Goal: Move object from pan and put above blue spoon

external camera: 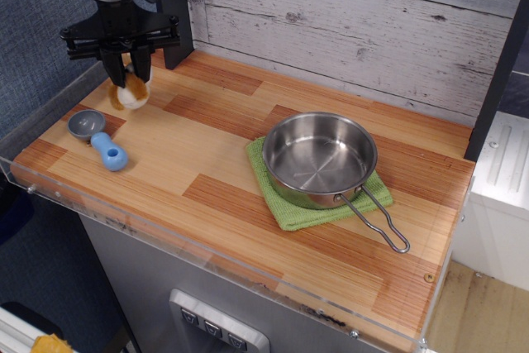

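At the far left of a striped wooden counter (215,163), a black robot gripper (126,80) points down at a slight tilt, its two fingers closed around the upper part of a small white and orange-brown plush toy (131,93). The toy hangs at the fingertips just beyond the grey bowl of a blue measuring spoon (100,139), low over the wood; whether its underside touches the surface cannot be told from this angle. The spoon lies flat near the left edge, its bowl toward the far left and its chunky light-blue handle, pierced by a hole, toward the near right. Well apart, right of centre, a shiny stainless-steel pan (319,159) sits on a folded green cloth (291,209), its inside bare and its wire-loop handle reaching toward the near right corner. A clear plastic rim (124,225) runs along the counter's near edge, and weathered whitewashed planks (355,22) form the wall behind.
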### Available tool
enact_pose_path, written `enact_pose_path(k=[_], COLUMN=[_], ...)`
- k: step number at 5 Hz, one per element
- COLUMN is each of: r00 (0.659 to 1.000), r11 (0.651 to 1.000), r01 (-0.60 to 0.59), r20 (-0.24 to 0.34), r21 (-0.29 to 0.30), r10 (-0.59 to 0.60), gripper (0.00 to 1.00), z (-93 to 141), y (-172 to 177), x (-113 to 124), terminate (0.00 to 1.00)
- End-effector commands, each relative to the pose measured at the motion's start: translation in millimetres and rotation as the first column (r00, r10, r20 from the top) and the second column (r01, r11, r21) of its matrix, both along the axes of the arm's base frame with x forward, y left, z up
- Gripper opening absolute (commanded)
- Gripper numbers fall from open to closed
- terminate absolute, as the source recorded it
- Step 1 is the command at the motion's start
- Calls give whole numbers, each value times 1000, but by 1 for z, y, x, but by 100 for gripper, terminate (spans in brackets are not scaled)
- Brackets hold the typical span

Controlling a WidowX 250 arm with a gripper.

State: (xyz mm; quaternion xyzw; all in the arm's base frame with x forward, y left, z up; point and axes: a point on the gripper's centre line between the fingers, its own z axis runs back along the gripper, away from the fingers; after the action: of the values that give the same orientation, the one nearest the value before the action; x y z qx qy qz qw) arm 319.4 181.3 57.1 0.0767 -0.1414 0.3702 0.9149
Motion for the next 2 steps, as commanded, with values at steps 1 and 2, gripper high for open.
enact_pose_path(k=[1, 2], r00=[999, 999], r11=[1000, 1000], r01=[-15, -29], r20=[45, 27], r21=[-5, -11], r10=[15, 29], gripper=[0, 0], z=[-2, -5], y=[9, 10], x=[1, 1], terminate=[0, 0])
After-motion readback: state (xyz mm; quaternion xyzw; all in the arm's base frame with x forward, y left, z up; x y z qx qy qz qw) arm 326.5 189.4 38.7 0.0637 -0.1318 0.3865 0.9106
